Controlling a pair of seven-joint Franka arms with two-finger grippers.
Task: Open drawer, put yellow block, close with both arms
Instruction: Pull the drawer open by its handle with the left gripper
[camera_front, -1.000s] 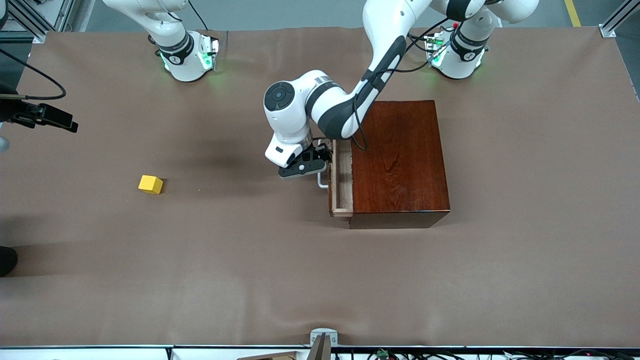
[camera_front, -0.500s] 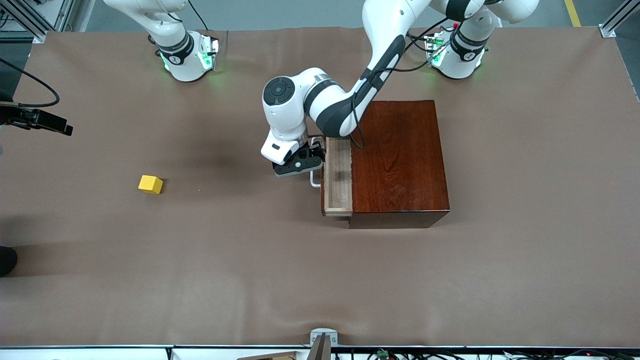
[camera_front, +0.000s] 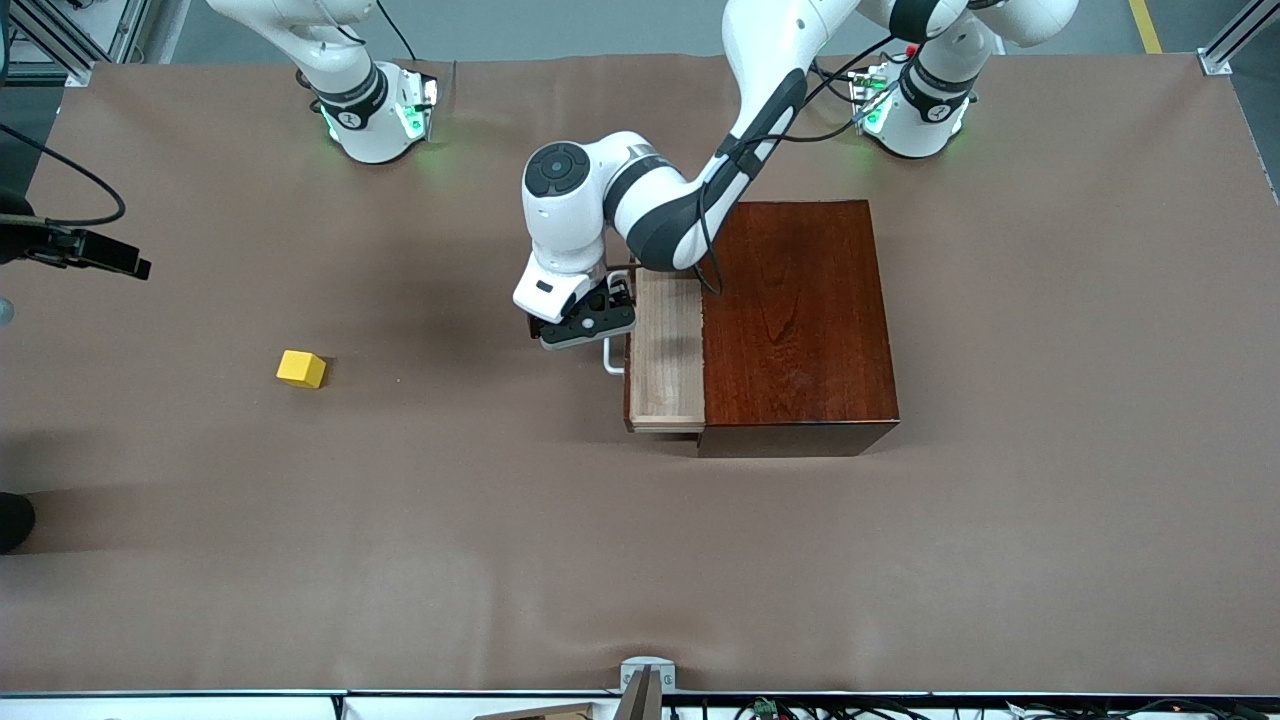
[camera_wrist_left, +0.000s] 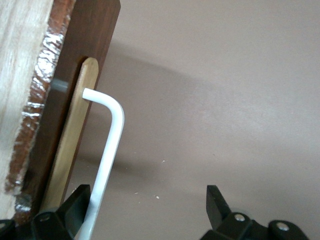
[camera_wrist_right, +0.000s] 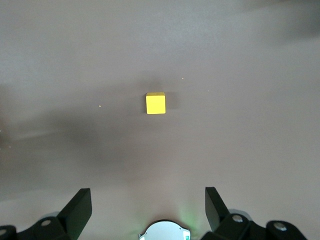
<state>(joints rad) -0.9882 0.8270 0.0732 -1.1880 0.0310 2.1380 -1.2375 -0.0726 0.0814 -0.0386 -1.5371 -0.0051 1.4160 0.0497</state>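
**Q:** What lies toward the right arm's end of the surface (camera_front: 500, 560)?

**A:** The right arm (camera_front: 350, 90), its base at about eleven o'clock on the surface, waits. The right claw (camera_wrist_right: 147, 195) hangs above bare surface at that end, its fingers spread wide and holding nothing. Its wrist view looks down on the block (camera_wrist_right: 155, 103), which is well apart from the fingers.

**Q:** And where is the block?

**A:** The block (camera_front: 301, 369) sits flat on the surface at about nine o'clock from the box (camera_front: 800, 320), well apart from it. Nothing touches it.

**Q:** What is at the middle?

**A:** The left arm (camera_front: 650, 205), based at about one o'clock, reaches over the box's top edge and bends down. The left claw (camera_front: 585, 325) is at the drawer's handle (camera_front: 610, 358), at nine o'clock from the drawer (camera_front: 665, 350). In the left wrist view the left claw (camera_wrist_left: 147, 192) is wide. The white bar of the handle (camera_wrist_left: 111, 145) runs down just inside one finger (camera_wrist_left: 75, 205), and the other finger stands clear of it. Whether bar and finger touch cannot be told. The claw is not clamped on the bar.

**Q:** And how does the drawer stand?

**A:** It is partly out of the box's nine-o'clock face, showing a pale wooden tray with nothing in it. Its dark front (camera_wrist_left: 80, 75) carries the handle. The box rests on the surface below the left arm's base.
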